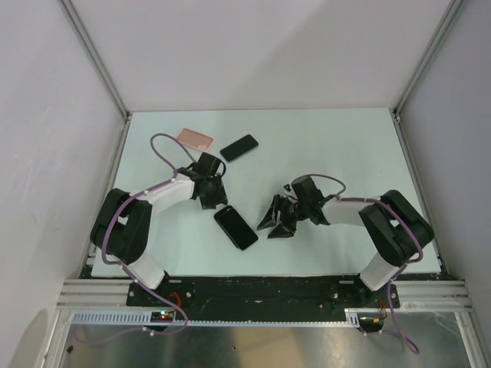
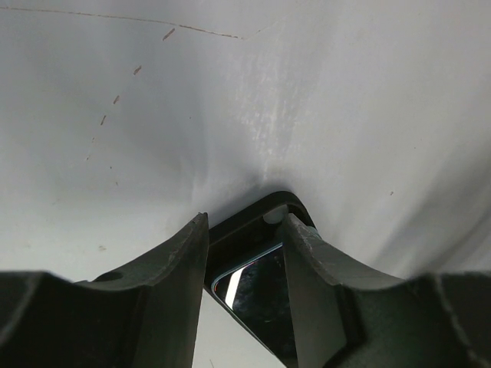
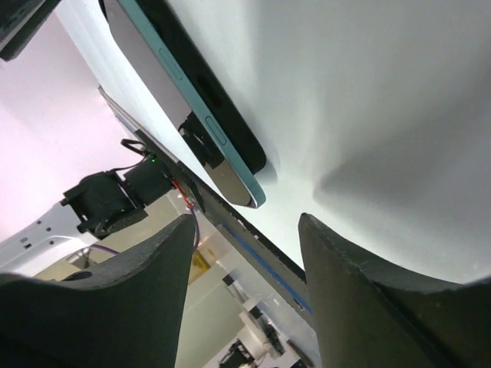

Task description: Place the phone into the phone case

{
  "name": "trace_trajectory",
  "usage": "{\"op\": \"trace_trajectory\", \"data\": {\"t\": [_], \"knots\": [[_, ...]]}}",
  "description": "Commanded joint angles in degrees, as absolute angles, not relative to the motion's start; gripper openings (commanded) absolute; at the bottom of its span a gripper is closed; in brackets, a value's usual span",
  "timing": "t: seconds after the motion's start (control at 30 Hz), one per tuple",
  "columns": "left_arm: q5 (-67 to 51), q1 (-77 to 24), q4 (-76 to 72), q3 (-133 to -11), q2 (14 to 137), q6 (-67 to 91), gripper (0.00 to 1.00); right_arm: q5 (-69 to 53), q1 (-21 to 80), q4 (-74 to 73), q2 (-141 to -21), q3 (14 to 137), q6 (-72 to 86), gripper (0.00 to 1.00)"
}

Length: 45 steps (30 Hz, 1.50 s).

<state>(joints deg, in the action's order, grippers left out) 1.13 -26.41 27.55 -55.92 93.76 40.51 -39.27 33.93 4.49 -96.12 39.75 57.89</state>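
So the right gripper has its jaws wide open and empty, with the phone just past their tips, the left gripper straddles its far corner (pinching? can't tell), probably to steady it, and the phone case is right under the phone.

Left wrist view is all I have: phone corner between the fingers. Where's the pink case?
Observer: The pink case lies flat at the far left of the table, beyond the left gripper.
Operator: Anything next to it?
Observer: A second black phone lies just right of it, not touching.
Operator: Right arm?
Observer: The right gripper is open and empty, low beside the phone you see.
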Motion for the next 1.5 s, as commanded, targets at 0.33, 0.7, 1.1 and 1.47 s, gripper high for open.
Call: {"op": "trace_trajectory", "data": {"t": [0.33, 0.7, 1.1, 1.47], "knots": [[2.29, -28.42, 28.48, -58.87, 89.18, 37.45, 0.49, -17.5, 42.55, -8.23, -85.06, 40.29, 50.42, 0.61], [2.61, -26.9, 28.84, -60.21, 92.99, 36.68, 0.48, -14.18, 48.57, 4.52, -85.62, 35.42, 57.34, 0.61], [2.52, -24.62, 28.43, -57.7, 94.3, 38.75, 0.46, -10.94, 52.69, 15.2, -92.4, 34.98, 63.47, 0.52], [-2.48, -23.81, 24.05, -51.83, 92.41, 42.72, 0.44, -11.17, 52.24, 15.93, -94.2, 35.59, 64.78, 0.42]]}}
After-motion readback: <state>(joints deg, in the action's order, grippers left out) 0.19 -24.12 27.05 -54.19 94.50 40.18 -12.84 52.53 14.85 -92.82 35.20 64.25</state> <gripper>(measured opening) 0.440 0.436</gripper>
